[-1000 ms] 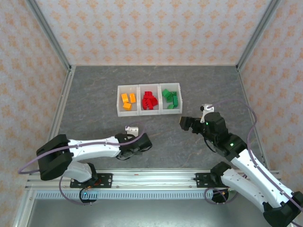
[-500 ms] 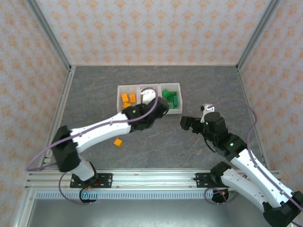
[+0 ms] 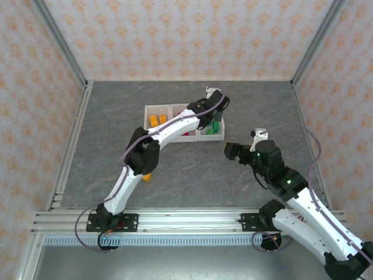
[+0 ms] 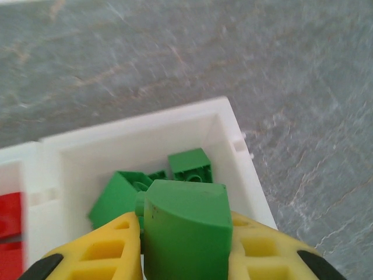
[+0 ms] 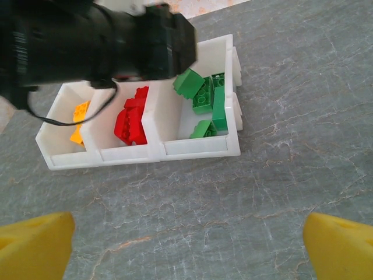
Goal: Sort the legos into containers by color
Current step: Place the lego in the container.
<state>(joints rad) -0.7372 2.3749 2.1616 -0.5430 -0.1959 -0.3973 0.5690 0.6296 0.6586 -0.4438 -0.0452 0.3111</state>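
— What do you see at the left?

— One orange brick [image 3: 145,176] lies alone on the table [image 3: 105,134], beside my left arm [image 3: 131,169].

— And the containers [image 5: 192,149]?

— They stand in the middle of the table. The left bin has orange bricks [image 5: 78,119], the middle one red bricks [image 5: 131,122], and the right one green bricks [image 5: 204,96].

— Your left gripper [image 4: 183,245]?

— It is over the right bin and it pinches a green brick [image 4: 183,224]. I cannot tell if this brick touches the ones below.

— And the right gripper [image 5: 186,245]?

— It hangs over bare table on the near side of the containers, a little to their right. It is spread wide and holds nothing.
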